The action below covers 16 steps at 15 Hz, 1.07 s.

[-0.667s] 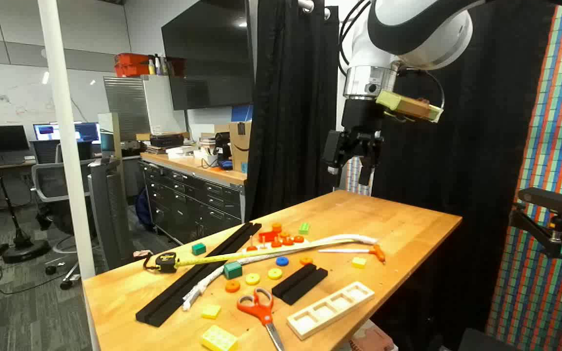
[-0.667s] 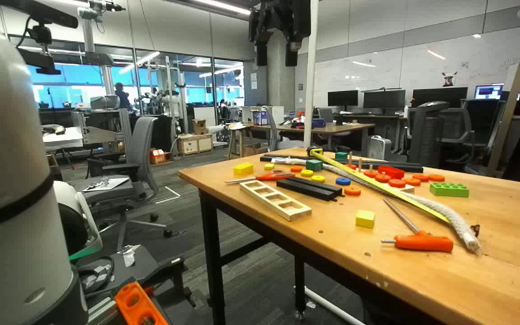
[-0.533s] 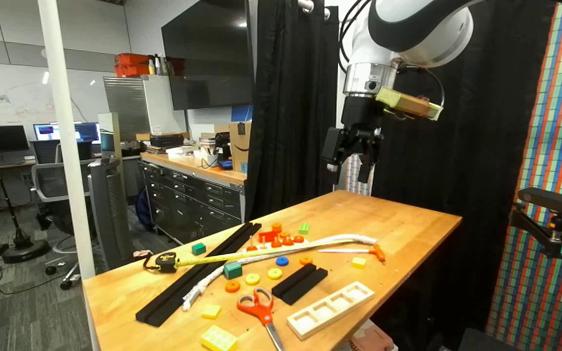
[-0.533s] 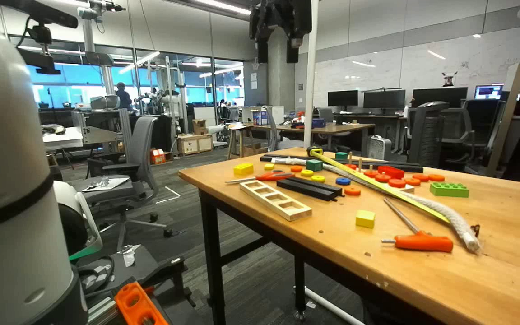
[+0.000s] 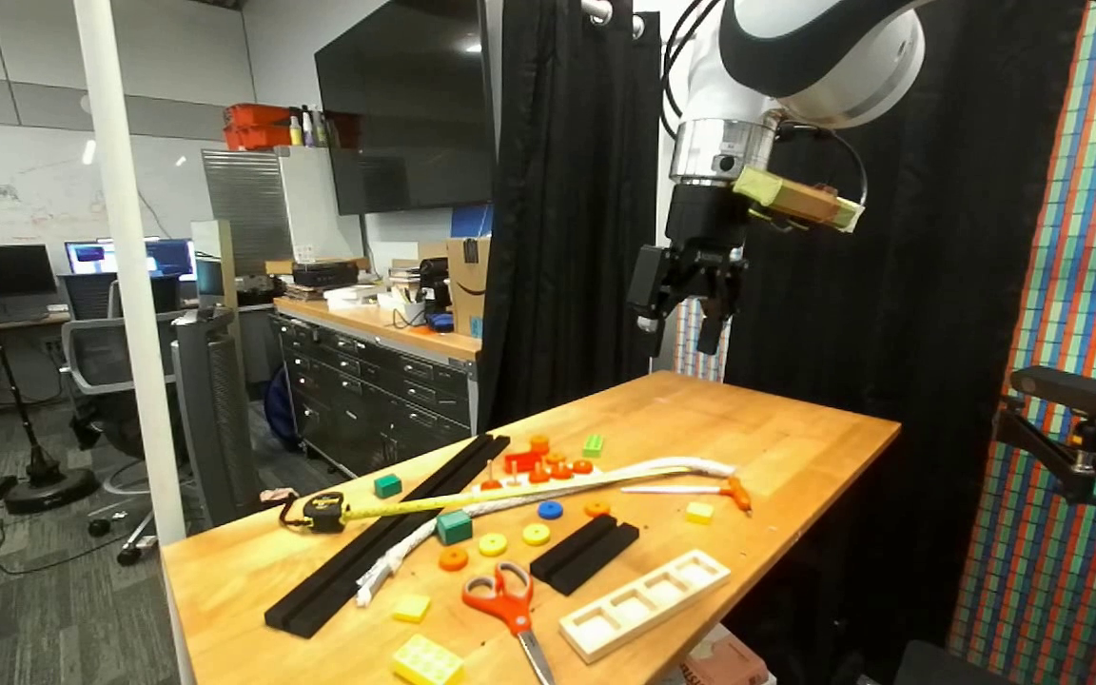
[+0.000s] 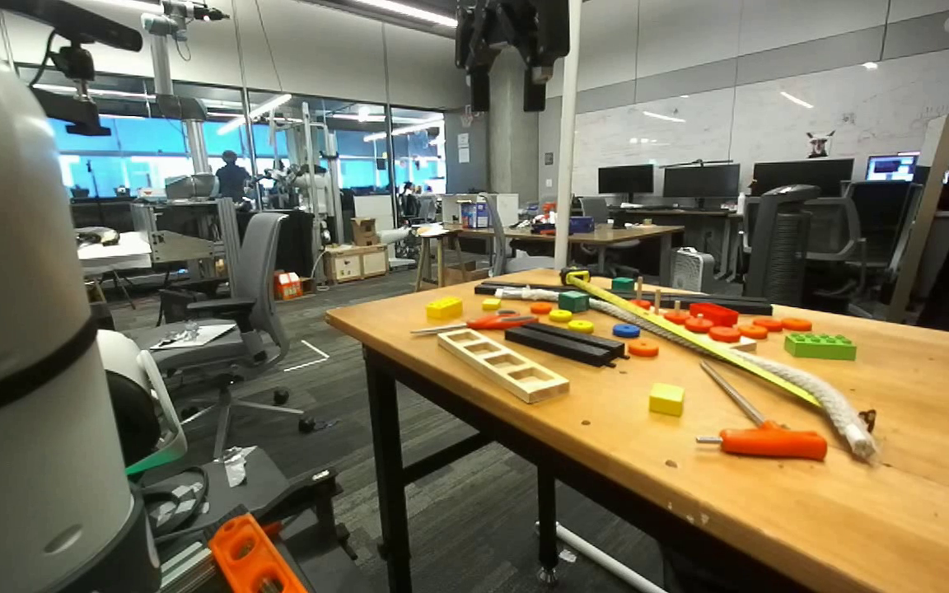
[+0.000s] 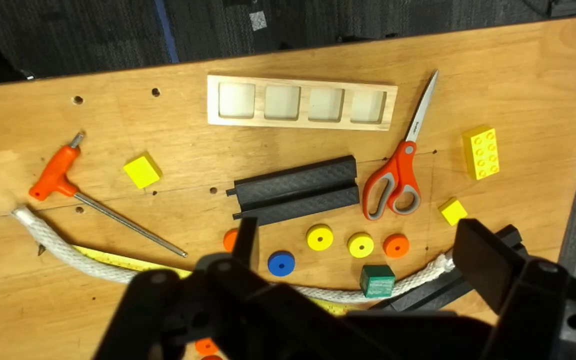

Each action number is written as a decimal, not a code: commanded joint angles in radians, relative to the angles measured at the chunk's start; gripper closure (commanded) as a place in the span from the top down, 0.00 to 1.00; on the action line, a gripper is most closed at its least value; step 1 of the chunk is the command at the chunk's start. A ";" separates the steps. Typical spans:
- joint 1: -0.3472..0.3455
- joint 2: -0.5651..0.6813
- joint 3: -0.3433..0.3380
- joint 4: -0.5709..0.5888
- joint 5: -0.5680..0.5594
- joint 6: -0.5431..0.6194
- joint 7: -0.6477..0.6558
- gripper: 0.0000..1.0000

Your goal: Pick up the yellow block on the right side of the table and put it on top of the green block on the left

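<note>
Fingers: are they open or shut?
Open. In the wrist view the fingers stand wide apart, and both exterior views show a gap between them.

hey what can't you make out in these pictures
In an exterior view: top of the gripper, cut off by the upper edge.
In an exterior view: tip of the scissors, cut off by the bottom edge.
In the wrist view: middle of the rope, hidden by the gripper.
In the wrist view: faint marks on the dark green block, too small to read.
</note>
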 commanded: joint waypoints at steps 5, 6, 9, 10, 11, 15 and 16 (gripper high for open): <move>-0.026 0.038 -0.016 -0.034 -0.074 0.038 -0.104 1.00; -0.028 0.050 -0.026 -0.038 -0.088 0.045 -0.132 1.00; -0.032 0.094 -0.060 -0.055 -0.129 0.086 -0.225 1.00; -0.034 0.119 -0.076 -0.057 -0.136 0.100 -0.265 1.00; -0.034 0.140 -0.092 -0.060 -0.139 0.115 -0.303 1.00; -0.046 0.270 -0.158 -0.032 -0.131 0.176 -0.446 1.00; -0.050 0.304 -0.172 -0.022 -0.125 0.185 -0.475 1.00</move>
